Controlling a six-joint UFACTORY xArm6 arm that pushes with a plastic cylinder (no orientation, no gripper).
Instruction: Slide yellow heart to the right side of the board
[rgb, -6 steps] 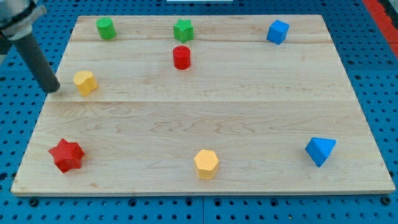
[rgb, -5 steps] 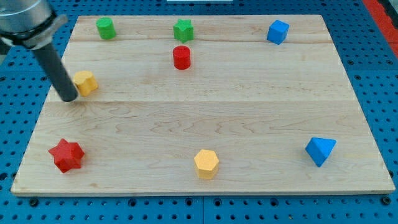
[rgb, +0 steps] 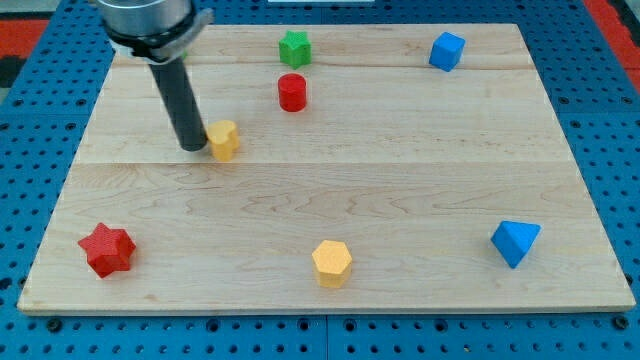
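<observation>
The yellow heart (rgb: 224, 139) lies on the wooden board (rgb: 400, 200), left of centre in the upper half. My tip (rgb: 193, 148) stands on the board right against the heart's left side. The dark rod rises up toward the view's top left.
A green star (rgb: 294, 48) and a red cylinder (rgb: 292, 92) sit near the view's top centre. A blue block (rgb: 447, 50) is at top right, a blue pyramid-like block (rgb: 515, 242) at lower right, a yellow hexagon (rgb: 332, 263) at bottom centre, a red star (rgb: 107, 249) at lower left.
My tip has moved right and pushed the yellow heart to the right along the board. The arm now hides the green block at the top left.
</observation>
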